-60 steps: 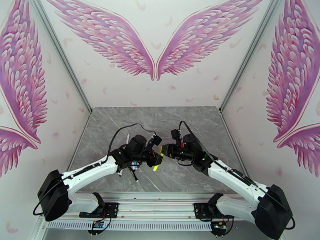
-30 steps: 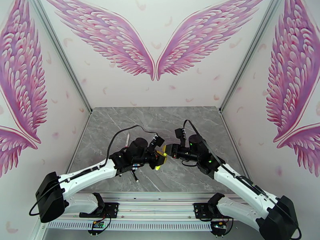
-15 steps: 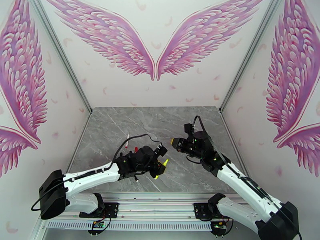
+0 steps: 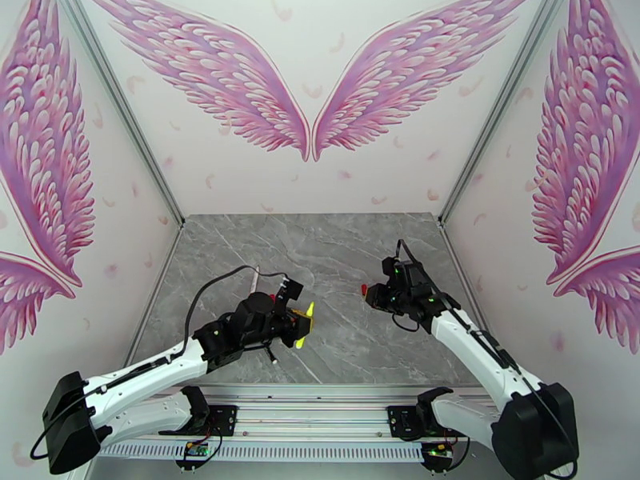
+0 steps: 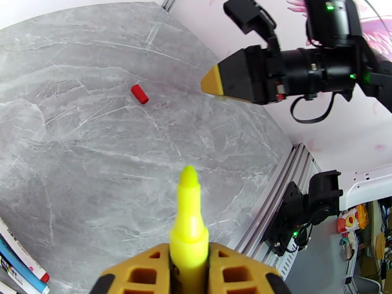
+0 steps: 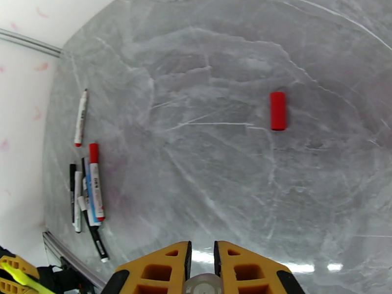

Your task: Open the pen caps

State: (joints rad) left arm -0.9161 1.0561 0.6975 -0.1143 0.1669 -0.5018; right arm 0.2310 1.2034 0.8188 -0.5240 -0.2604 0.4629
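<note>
My left gripper [image 5: 188, 263] is shut on a yellow highlighter [image 5: 188, 211] whose bare tip points up and away; from above this gripper [image 4: 300, 322] sits left of centre. My right gripper [image 6: 202, 256] is shut on a small pale round pen cap [image 6: 208, 284]. From above it [image 4: 372, 294] hangs right of centre, well apart from the left one. A red pen cap [image 6: 278, 110] lies loose on the table between the two arms. Several pens [image 6: 90, 192] lie side by side at the table's left, with one more white pen [image 6: 81, 117] a little beyond them.
The grey marble table [image 4: 336, 250] is walled on three sides by panels painted with pink wings. A metal rail [image 4: 320, 394] with the arm bases runs along the near edge. Pen ends [image 5: 22, 263] lie just under my left wrist.
The two grippers, close together on the highlighter before, have pulled apart. The left moved left with the uncapped highlighter, and the right swung right and farther away with the cap.
</note>
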